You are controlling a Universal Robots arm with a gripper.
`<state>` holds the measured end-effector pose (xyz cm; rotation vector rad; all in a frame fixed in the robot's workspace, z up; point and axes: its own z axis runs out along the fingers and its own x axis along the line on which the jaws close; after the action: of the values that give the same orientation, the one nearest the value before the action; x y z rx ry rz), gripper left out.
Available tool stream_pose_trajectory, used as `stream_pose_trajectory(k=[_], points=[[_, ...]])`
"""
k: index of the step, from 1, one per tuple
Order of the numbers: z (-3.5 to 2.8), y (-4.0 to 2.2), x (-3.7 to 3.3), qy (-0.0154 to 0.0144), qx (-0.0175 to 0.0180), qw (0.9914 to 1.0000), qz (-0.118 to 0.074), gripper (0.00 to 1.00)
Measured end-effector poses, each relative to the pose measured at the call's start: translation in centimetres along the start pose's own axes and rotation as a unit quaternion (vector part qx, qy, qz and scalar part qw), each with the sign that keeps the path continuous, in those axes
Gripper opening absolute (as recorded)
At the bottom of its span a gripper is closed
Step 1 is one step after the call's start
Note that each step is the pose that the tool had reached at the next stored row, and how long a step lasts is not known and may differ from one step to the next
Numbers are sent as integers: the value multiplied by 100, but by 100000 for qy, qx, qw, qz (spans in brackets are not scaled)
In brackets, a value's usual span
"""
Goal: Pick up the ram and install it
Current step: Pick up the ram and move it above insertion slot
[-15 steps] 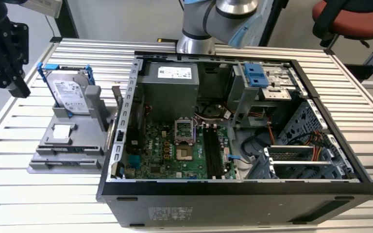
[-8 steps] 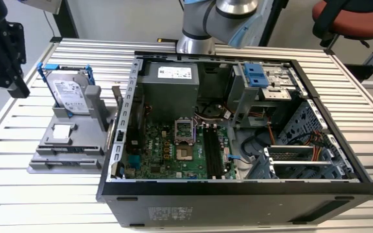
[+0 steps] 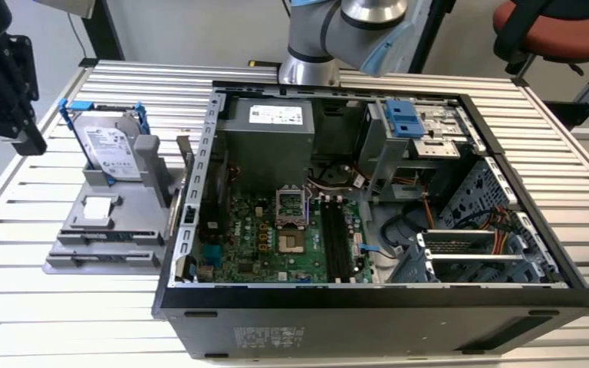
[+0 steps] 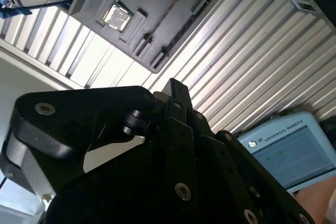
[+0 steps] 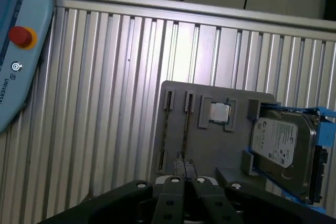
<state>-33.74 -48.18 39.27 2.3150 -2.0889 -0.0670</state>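
Note:
The ram (image 5: pixel 185 129) is a thin stick seen edge-on, standing in a long slot of the grey holder (image 5: pixel 210 145) beside the computer case; it also shows in the second wrist view (image 4: pixel 184 27). In the exterior view the holder (image 3: pixel 105 230) lies at the left of the open case. My gripper (image 3: pixel 27 138) hangs high at the far left, well above and apart from the holder. In the first wrist view its fingers (image 5: pixel 175 184) lie close together, shut with nothing seen between them. The black motherboard slots (image 3: pixel 333 238) sit inside the case.
A silver hard drive in a blue frame (image 3: pixel 110 142) stands at the holder's far end, with a square chip (image 3: pixel 98 208) beside it. The open case (image 3: pixel 376 299) takes up the middle of the ribbed metal table (image 3: pixel 59 322). A teach pendant (image 5: pixel 16 51) lies nearby.

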Motion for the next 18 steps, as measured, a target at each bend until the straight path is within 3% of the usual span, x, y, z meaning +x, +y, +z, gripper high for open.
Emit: stream_pose_trajectory(k=[2,6,8,18], points=[[0,1,0,21,191,100000,2,0],[3,2,0,115,1114,99994,-12,0],[7,5,0,131,1345,99991,-5,0],[12,14,-1,107,1365,99986,967,0]])
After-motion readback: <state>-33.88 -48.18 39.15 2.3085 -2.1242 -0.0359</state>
